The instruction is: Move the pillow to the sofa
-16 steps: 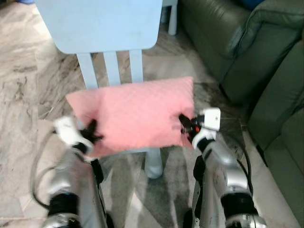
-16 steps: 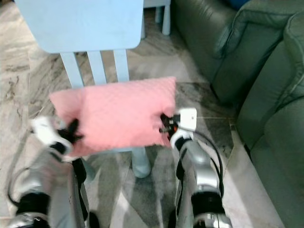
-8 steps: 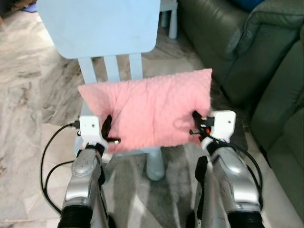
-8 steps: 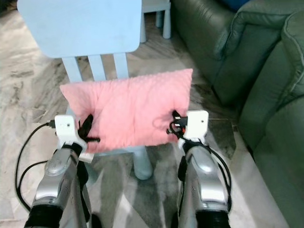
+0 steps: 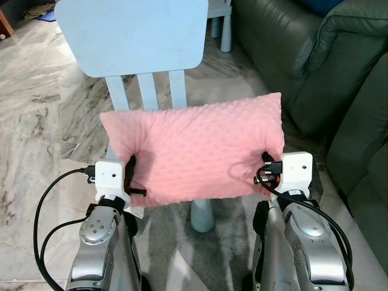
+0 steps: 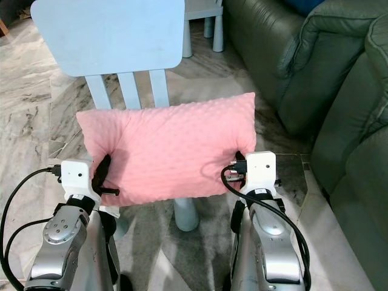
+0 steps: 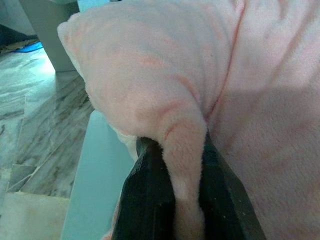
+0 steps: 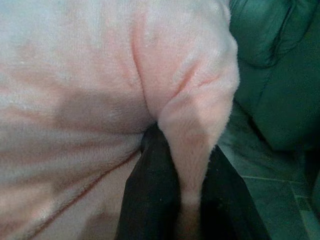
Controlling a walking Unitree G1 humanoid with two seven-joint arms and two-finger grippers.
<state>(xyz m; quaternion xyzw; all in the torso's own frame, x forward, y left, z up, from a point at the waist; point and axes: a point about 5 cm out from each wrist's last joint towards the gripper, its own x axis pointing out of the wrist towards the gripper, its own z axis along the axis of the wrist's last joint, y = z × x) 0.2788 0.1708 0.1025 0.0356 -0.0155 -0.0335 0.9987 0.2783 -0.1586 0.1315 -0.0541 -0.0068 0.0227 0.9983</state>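
1. Left eye view: pink pillow (image 5: 197, 151) held up between both arms, lengthwise across the body, in front of a light blue chair (image 5: 136, 36).
2. Left gripper (image 5: 130, 176) clamped on the pillow's left end, jaws pinching a fold of pink fabric near the lower left corner.
3. Left wrist view: black fingers (image 7: 150, 200) either side of a bunched ridge of plush, fabric squeezed between them; pale blue chair seat (image 7: 95, 170) beside and below.
4. Right gripper (image 5: 267, 167) clamped on the pillow's right end, jaws pinching the fabric close to the lower right corner.
5. Right wrist view: black fingers (image 8: 150, 195) pressed against a pinched fold of pink plush, dark green upholstery beyond.
6. Pillow surface dotted and dimpled, creased where each gripper bites in; right end slightly higher than the left.
7. Pillow hiding the chair's seat from the head camera, with the chair's back slats above it and one pale leg (image 5: 203, 215) below; whether resting on the seat or lifted off it, cannot tell.
8. Dark green leather sofa (image 5: 315, 60) to the right, near the pillow's right end but apart from it.
9. Grey marbled floor (image 5: 36, 121) all around; black cables (image 5: 48, 206) looping from both wrists.
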